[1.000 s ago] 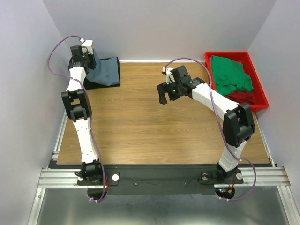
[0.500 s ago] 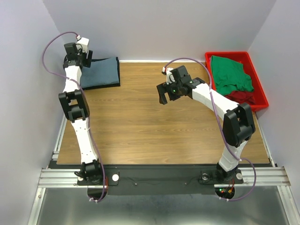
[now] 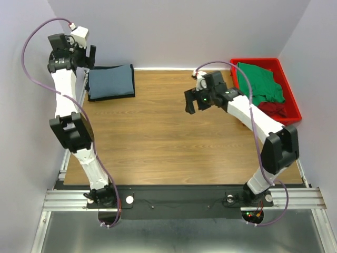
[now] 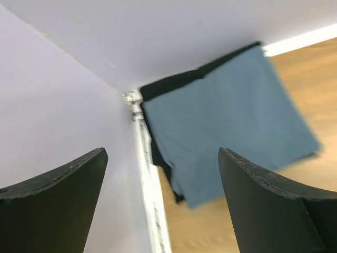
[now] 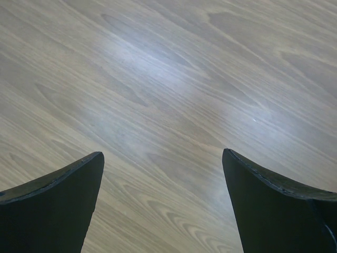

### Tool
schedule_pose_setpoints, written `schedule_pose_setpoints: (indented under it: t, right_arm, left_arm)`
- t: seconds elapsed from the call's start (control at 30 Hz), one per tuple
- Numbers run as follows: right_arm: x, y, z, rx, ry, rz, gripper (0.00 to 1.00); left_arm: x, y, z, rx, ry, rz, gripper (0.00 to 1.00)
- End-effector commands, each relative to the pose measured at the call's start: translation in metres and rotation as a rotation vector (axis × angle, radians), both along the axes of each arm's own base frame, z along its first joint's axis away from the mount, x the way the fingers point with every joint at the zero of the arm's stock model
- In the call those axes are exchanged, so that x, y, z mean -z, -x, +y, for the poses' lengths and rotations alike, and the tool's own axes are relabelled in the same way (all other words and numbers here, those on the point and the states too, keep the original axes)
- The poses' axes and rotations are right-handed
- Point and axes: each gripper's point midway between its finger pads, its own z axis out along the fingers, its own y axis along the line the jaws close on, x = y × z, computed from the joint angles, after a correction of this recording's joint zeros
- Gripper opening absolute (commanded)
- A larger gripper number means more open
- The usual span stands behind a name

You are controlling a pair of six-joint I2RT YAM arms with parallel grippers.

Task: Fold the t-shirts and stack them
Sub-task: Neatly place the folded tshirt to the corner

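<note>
Surface (image 3: 158, 142): wood-grain board with pale walls on three sides; a red plastic tray (image 3: 253, 60) sits at its far right corner.
Slate blue-grey t-shirt (image 3: 110, 80): folded flat into a rectangle, at the far edge like the tray but at the opposite left corner, well apart from it.
Black t-shirt (image 4: 174, 84): folded beneath the blue-grey one; only a dark border shows along the stack's edges.
Green t-shirt (image 3: 258, 81): crumpled inside the tray, filling its far part.
Dark red t-shirt (image 3: 274, 108): in the tray's near part, partly under the green one, unfolded.
Count of shirts: four, two stacked across from the tray and two inside it.
Count of other things: two arms, one tray, two purple cables.
Left gripper (image 3: 90, 55): farthest from the tray, raised by the left wall just beyond the stack; its fingers (image 4: 63, 184) stand wide apart and hold nothing, and the wrist view shows the stack between them, well below.
Right gripper (image 3: 194, 105): near the tray's left side, over bare wood; its fingers (image 5: 58, 184) are spread apart with nothing between them.
In the way: the right forearm crosses the tray's near left corner in the top view and hides part of that wall; the left arm rises along the surface's left edge beside the stack.
Cables: one purple cable (image 3: 31, 39) loops high over the left arm, and another (image 3: 216, 64) arcs from the right wrist toward the tray.
Near edge: an aluminium rail (image 3: 174, 199) carries both arm bases, on the side of the surface away from the tray.
</note>
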Motion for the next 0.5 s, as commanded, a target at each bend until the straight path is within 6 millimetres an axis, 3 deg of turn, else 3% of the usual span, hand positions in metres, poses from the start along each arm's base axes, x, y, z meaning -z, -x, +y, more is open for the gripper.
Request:
schedule_pose_setpoints:
  t: [0.0, 0.03, 0.07, 0.1, 0.13, 0.2, 0.23, 0.27, 0.3, 0.33, 0.37, 0.4, 0.47]
  right_arm:
    - [-0.033, 0.002, -0.029, 0.056, -0.068, -0.051, 1.00]
    - [-0.030, 0.007, -0.036, 0.068, -0.074, -0.034, 1.00]
    - [-0.039, 0.010, -0.048, 0.088, -0.095, -0.042, 1.00]
    - [-0.041, 0.013, -0.056, 0.104, -0.103, -0.038, 1.00]
    - [-0.042, 0.016, -0.064, 0.119, -0.105, -0.039, 1.00]
    - [-0.048, 0.027, -0.083, 0.158, -0.106, -0.057, 1.00]
    - [-0.039, 0.034, -0.094, 0.184, -0.086, -0.038, 1.00]
    - [-0.040, 0.038, -0.100, 0.195, -0.081, -0.046, 1.00]
    - [-0.047, 0.045, -0.107, 0.211, -0.078, -0.069, 1.00]
    - [-0.045, 0.051, -0.113, 0.220, -0.074, -0.072, 1.00]
    - [-0.035, 0.057, -0.122, 0.242, -0.064, -0.054, 1.00]
    - [-0.037, 0.064, -0.128, 0.254, -0.067, -0.066, 1.00]
    - [-0.032, 0.070, -0.139, 0.289, -0.069, -0.061, 1.00]
  left_arm:
    - [-0.005, 0.053, -0.052, 0.066, 0.135, 0.092, 0.99]
    - [-0.023, 0.068, -0.063, 0.068, 0.130, 0.062, 0.99]
    - [-0.006, 0.078, -0.071, 0.072, 0.143, 0.102, 0.99]
    - [-0.027, 0.096, -0.079, 0.081, 0.135, 0.061, 0.99]
    - [-0.008, 0.097, -0.083, 0.077, 0.150, 0.099, 0.99]
    - [-0.009, 0.125, -0.106, 0.091, 0.153, 0.100, 0.99]
    - [-0.023, 0.141, -0.116, 0.105, 0.141, 0.068, 0.99]
    - [-0.018, 0.150, -0.124, 0.107, 0.134, 0.076, 0.99]
    - [0.000, 0.160, -0.140, 0.118, 0.120, 0.115, 0.99]
    - [-0.006, 0.173, -0.147, 0.122, 0.120, 0.098, 0.99]
    - [0.012, 0.183, -0.157, 0.133, 0.123, 0.140, 0.99]
    - [0.017, 0.190, -0.168, 0.147, 0.120, 0.153, 0.99]
    - [0.032, 0.209, -0.174, 0.142, 0.153, 0.185, 0.99]
